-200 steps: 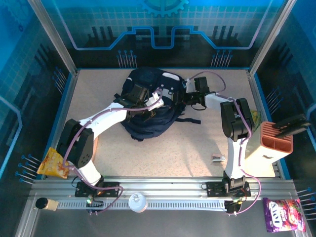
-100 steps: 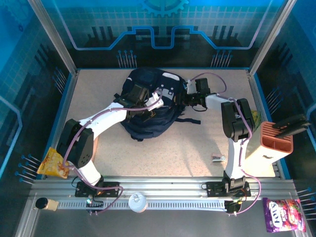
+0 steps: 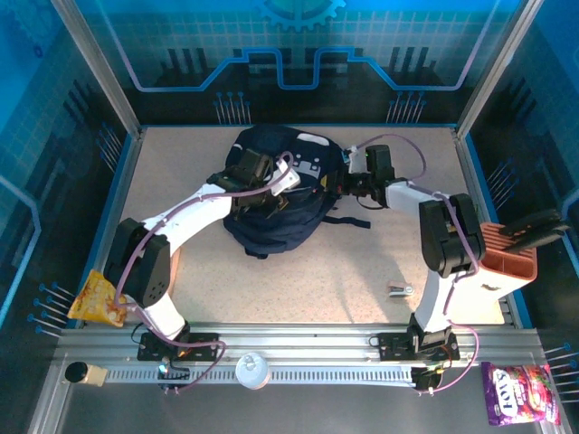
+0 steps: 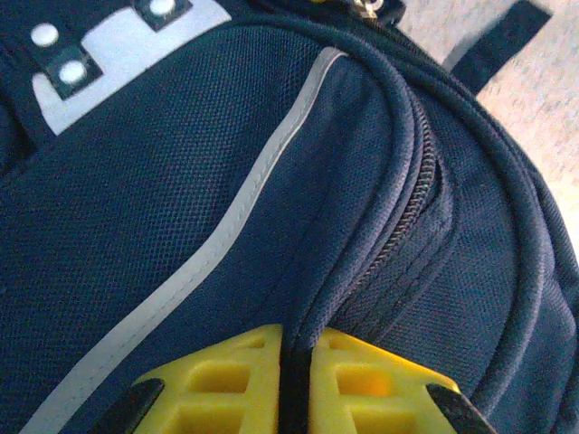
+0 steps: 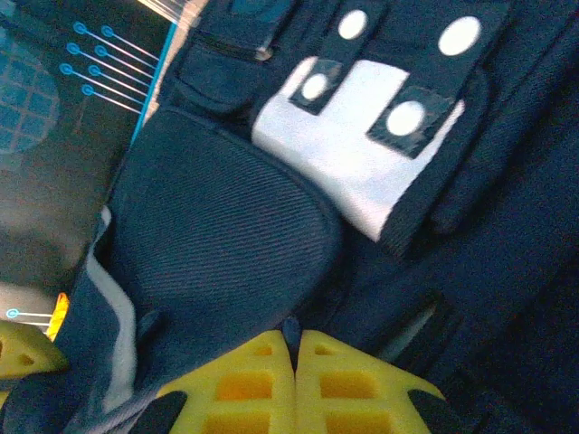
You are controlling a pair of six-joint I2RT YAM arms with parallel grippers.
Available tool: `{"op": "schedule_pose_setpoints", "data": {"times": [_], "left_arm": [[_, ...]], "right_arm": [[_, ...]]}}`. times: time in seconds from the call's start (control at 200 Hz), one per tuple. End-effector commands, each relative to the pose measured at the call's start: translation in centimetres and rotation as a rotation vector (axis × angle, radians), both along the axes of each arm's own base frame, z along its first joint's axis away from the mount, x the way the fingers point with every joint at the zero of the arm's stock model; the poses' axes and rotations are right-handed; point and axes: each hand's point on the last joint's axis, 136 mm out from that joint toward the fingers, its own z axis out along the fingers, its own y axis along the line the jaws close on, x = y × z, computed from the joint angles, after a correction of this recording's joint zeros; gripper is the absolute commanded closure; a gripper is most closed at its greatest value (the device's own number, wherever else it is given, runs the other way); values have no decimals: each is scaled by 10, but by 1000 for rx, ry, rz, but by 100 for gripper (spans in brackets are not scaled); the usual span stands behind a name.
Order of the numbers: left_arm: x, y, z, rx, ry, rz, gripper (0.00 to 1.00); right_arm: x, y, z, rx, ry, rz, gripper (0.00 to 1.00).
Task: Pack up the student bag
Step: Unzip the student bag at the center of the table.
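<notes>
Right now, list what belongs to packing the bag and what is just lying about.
Job: student bag; left gripper, pinching its seam; right gripper, shut against it.
Lying about: orange snack packet; purple sweets bag; small metal piece.

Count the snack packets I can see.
2: orange packet at the left edge, purple packet at the near right corner. More may be hidden.

Both arms, the left arm [image 3: 167,231] and the right arm [image 3: 445,237], are built of white links and bulky black joint housings. A thin purple cable [image 3: 185,208] runs loosely along each. Each has a black base plate [image 3: 176,346] bolted to the near silver slotted rail [image 3: 308,354]. The left gripper [image 4: 294,366] and the right gripper [image 5: 292,357] have bright yellow fingers [image 4: 226,384], moulded with square recessed pockets and black at the outer corners.
</notes>
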Motion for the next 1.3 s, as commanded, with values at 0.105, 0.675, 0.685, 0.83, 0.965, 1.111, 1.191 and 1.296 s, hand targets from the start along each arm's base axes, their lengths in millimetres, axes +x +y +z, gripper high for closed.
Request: {"op": "schedule_pose_setpoints", "data": {"times": [0.105, 0.675, 0.685, 0.83, 0.965, 1.111, 1.191, 1.296], "left_arm": [[26, -23, 24, -174, 58, 76, 85], [43, -49, 30, -283, 169, 105, 86], [44, -49, 30, -285, 169, 107, 86], [49, -54, 33, -316, 178, 116, 88], [53, -59, 35, -337, 178, 118, 88], [56, -61, 34, -346, 187, 126, 89], [57, -63, 35, -357, 191, 126, 89], [57, -63, 35, -357, 186, 125, 90]], "right_arm": [[-16, 4, 49, 46, -112, -2, 100], [-66, 39, 78, 30, -285, 45, 100], [-67, 40, 78, 28, -289, 46, 100], [-80, 49, 69, 14, -314, 52, 100], [-87, 57, 70, 27, -352, 48, 99], [-97, 69, 66, 19, -367, 75, 97], [-103, 75, 62, 15, -369, 95, 95], [-106, 73, 57, 5, -364, 80, 92]]}}
